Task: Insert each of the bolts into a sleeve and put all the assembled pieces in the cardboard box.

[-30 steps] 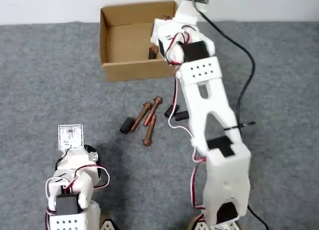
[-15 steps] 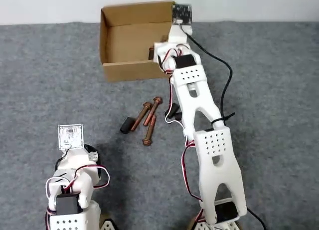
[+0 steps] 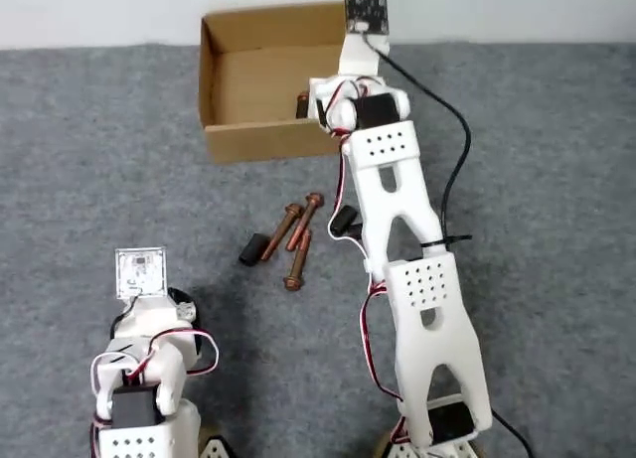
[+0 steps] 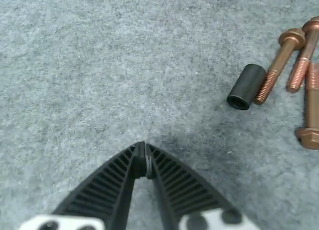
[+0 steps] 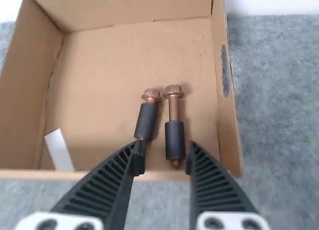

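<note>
The right hand (image 5: 162, 151) hangs released, fingers spread, over the near wall of the brown cardboard box (image 5: 35, 75), its arm stretched out long. On the box floor lies a copper flanged bolt in a black cylindrical sleeve (image 5: 174, 135), with a second sleeved bolt (image 5: 146, 121) just beside it. The left hand (image 4: 144, 155) is clenched, empty, above the grey carpeted worktop (image 4: 75, 65). Three loose copper bolts (image 3: 298, 234) and a loose black sleeve (image 3: 254, 249) lie near the box.
</note>
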Controlling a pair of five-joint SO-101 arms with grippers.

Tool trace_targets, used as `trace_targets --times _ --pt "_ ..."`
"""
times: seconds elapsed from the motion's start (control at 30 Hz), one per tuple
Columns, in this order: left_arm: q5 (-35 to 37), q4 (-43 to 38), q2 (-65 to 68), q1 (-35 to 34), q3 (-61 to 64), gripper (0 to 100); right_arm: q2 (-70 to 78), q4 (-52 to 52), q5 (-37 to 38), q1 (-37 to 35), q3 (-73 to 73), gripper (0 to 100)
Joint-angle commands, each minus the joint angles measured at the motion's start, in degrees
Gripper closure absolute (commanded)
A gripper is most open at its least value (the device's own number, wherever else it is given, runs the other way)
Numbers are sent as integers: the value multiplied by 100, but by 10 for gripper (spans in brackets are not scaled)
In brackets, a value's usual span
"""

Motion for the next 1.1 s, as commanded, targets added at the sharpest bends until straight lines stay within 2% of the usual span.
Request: trace_targets --times 0.0,0.17,0.43,0.77,1.07 --pt "9 -158 -26 9 -31 995 -154 1262 26 40 -897 935" --pt "9 -158 -26 9 -31 995 -163 2905 9 -22 -1231 942" --pt "9 -158 -26 9 -31 995 -664 2888 -527 -251 -519 940" --pt "9 -158 -18 9 -31 995 -2018 2853 -1618 -549 2910 939" --pt "9 -167 -18 9 -31 995 -1692 2800 -1881 -637 3341 939"
